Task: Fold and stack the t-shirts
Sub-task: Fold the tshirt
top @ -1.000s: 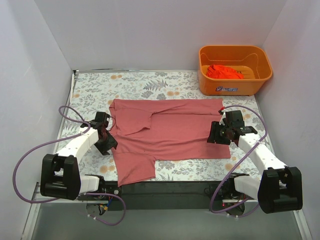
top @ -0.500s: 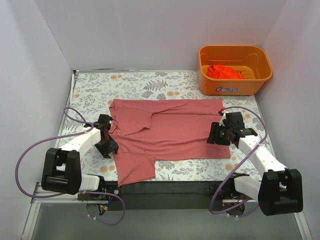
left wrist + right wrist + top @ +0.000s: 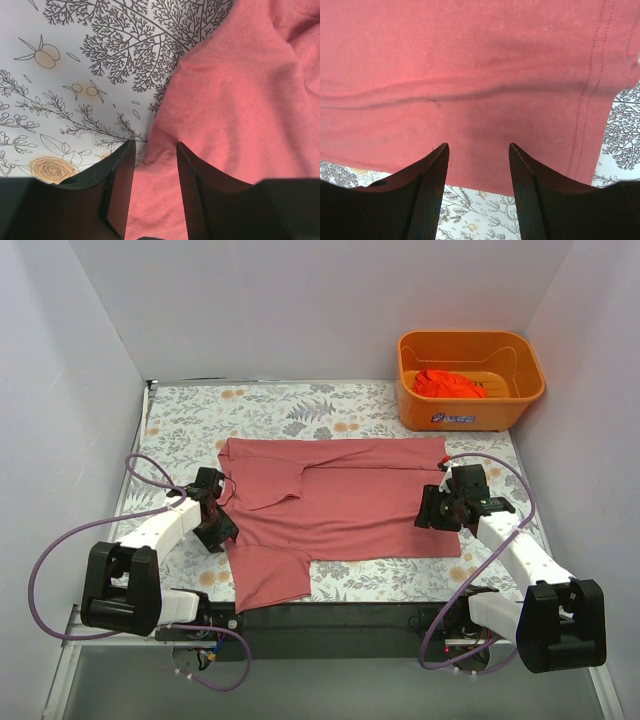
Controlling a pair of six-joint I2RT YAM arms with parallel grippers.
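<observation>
A dusty pink-red t-shirt (image 3: 340,502) lies spread on the floral table, with one sleeve folded in and a flap hanging toward the near edge. My left gripper (image 3: 216,524) is at its left edge. In the left wrist view the left gripper (image 3: 155,145) is open, its fingers low over the shirt's edge (image 3: 235,100), with cloth between them. My right gripper (image 3: 437,510) is over the shirt's right hem. In the right wrist view the right gripper (image 3: 478,146) is open above the hem (image 3: 485,75). A brighter orange-red t-shirt (image 3: 448,383) lies bunched in the basket.
An orange plastic basket (image 3: 500,412) stands at the back right corner. The floral table cover (image 3: 190,420) shows around the shirt. White walls close in the left, back and right. Purple cables loop beside both arm bases.
My left gripper has shifted slightly toward the shirt's left edge and lower. My right gripper has barely moved. The shirt lies as before.
</observation>
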